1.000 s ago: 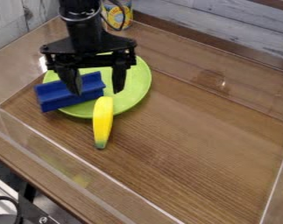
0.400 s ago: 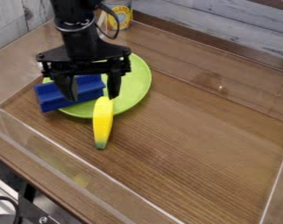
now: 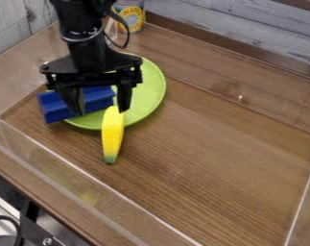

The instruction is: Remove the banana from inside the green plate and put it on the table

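Observation:
The yellow banana (image 3: 111, 135) lies with its far end resting on the front rim of the lime-green plate (image 3: 147, 94) and the rest of it on the brown wood table (image 3: 222, 144). My black gripper (image 3: 96, 95) hangs pointing down over the plate's front left part, just behind the banana's far end. Its two fingers (image 3: 124, 95) stand wide apart with part of the blue block showing between them. The arm hides part of the plate.
A blue block (image 3: 52, 105) sits against the plate's left edge, partly behind my left finger. A yellow-and-white object (image 3: 129, 16) stands at the back. Clear raised walls (image 3: 29, 144) border the table along its front and left.
The gripper has shifted slightly left and lower over the plate. The banana, plate and block have not moved.

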Robot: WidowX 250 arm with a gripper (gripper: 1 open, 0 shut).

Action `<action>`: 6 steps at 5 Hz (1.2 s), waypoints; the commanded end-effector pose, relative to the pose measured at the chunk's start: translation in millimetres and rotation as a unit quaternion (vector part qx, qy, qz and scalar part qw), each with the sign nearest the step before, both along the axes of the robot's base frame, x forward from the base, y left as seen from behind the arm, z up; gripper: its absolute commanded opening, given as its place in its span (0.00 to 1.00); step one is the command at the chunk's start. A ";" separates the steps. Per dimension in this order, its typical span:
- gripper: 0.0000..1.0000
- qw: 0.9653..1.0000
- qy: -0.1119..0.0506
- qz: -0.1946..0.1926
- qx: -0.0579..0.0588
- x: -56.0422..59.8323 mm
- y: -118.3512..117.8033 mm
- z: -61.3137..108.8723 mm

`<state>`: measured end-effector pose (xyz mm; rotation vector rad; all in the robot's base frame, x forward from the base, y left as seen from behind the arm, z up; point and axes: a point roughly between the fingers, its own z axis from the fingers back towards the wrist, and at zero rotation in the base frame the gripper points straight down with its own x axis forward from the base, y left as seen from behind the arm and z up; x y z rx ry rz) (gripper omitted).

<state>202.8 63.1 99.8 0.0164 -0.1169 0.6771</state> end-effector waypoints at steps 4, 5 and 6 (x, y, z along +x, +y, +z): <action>1.00 1.000 -0.013 0.012 0.004 3.8 6.1 -12.9; 1.00 1.000 -0.012 0.014 0.004 4.2 6.9 -16.9; 1.00 1.000 -0.011 0.016 0.004 4.6 7.7 -21.5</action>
